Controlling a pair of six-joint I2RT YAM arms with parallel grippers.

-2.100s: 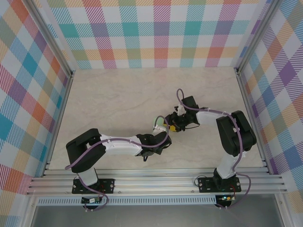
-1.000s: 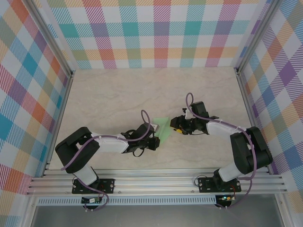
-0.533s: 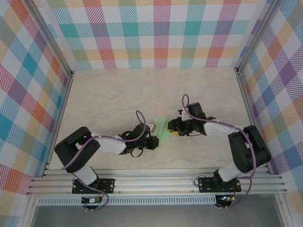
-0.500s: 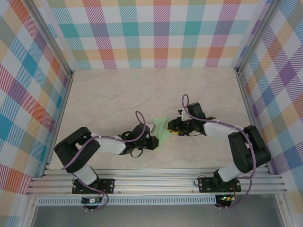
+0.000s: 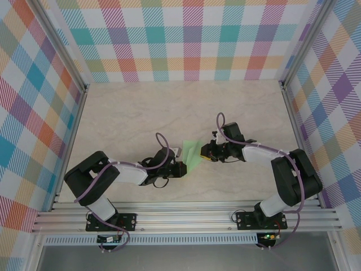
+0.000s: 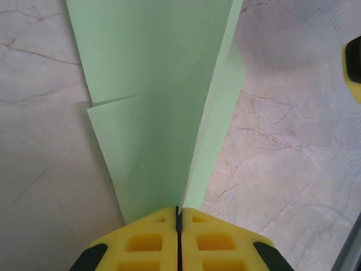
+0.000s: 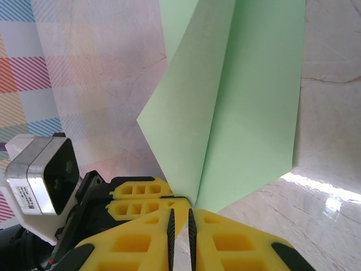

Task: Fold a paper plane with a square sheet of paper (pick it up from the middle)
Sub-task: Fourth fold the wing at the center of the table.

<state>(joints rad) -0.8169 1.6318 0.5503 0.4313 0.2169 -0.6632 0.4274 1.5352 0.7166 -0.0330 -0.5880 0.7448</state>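
The paper plane (image 5: 192, 152) is clamped by left gripper (image 6: 178, 217), table (image 5: 141, 113) beneath.

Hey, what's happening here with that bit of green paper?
Two robot arms are folding a paper plane. The left gripper is pinched shut on one end of the green paper, and the right gripper is off the paper with its fingers slightly apart, so the paper is held by the left gripper alone at the table. The paper is already folded into a tapering shape with a centre crease and overlapping flaps.
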